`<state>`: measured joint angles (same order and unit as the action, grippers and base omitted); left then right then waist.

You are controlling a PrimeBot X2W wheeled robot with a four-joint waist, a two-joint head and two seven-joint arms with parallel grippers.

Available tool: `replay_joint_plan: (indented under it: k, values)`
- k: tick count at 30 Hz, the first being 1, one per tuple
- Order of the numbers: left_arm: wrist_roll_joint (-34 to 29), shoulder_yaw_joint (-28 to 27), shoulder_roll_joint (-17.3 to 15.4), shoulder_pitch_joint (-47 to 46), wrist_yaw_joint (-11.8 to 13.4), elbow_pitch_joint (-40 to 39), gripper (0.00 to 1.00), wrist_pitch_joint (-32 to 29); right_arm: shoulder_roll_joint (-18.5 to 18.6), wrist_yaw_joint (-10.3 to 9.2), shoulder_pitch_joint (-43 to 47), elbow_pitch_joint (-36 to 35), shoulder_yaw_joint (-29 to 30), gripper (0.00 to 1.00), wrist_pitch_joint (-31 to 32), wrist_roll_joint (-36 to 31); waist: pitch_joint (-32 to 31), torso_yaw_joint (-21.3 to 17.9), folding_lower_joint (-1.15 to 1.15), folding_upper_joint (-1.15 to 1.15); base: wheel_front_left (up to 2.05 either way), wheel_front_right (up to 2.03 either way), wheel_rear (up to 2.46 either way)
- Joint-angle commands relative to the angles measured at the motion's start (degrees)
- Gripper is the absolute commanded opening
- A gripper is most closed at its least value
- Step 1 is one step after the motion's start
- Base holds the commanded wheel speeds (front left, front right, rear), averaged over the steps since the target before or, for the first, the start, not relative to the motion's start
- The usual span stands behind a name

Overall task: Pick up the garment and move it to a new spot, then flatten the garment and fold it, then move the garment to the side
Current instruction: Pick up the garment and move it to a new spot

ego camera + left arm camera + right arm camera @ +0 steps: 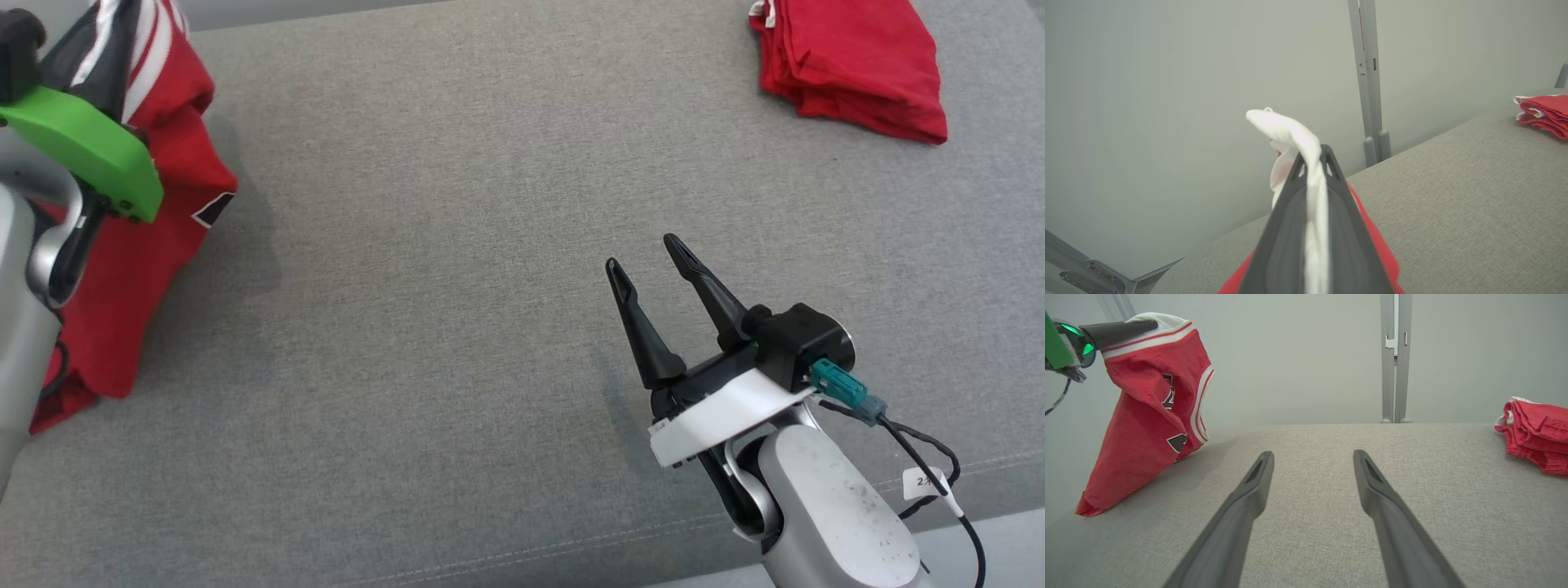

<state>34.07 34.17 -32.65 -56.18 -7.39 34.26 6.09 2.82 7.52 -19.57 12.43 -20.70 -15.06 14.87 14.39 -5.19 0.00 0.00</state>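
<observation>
Garment (155,245), 9 o'clock, pinched by trim in left end effector (1315,157); hem on surface (457,204) could snag, pull free. Right end effector (641,255) open.

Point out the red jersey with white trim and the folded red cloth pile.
red jersey with white trim (1139,428): right wrist view, front panel.
folded red cloth pile (853,65): head view, top layer.

Garment (163,269) partly behind left forearm (20,343), its print possibly a number; red pile (849,73) edge-cropped.
</observation>
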Motion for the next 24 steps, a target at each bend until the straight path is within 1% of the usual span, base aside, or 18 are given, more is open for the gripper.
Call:
replay_joint_plan:
  k: [1,7,13,20,24]
  values:
    - [-0.6,0.5,0.7,-1.2,0.1,-1.4,0.0,-0.4,0.2,-0.07,0.7,-0.4,0.3,1.0,-0.2,0.6,-0.3,-2.1,0.0,0.0,0.0,0.0,0.0]
    - [-1.4,3.1,4.1,-2.7,0.4,-6.2,0.0,-2.5,0.2,-0.07,1.4,-1.2,1.6,1.0,-0.2,1.3,-0.6,-5.1,0.0,0.0,0.0,0.0,0.0]
    - [-2.6,6.1,8.5,-3.4,0.8,-9.6,0.0,-3.2,0.1,-0.07,1.9,-2.0,2.5,1.0,-0.2,1.6,-0.5,-7.3,0.0,0.0,0.0,0.0,0.0]
    - [-3.5,10.7,14.7,1.3,1.3,-13.1,0.0,-1.0,0.1,-0.07,2.8,-2.8,5.5,1.0,-0.2,0.8,-0.6,-8.2,0.0,0.0,0.0,0.0,0.0]
    - [-3.6,14.2,18.0,5.9,1.2,-12.6,0.0,0.5,0.1,-0.07,3.0,-3.0,7.1,1.0,-0.2,0.2,-0.5,-7.7,0.0,0.0,0.0,0.0,0.0]
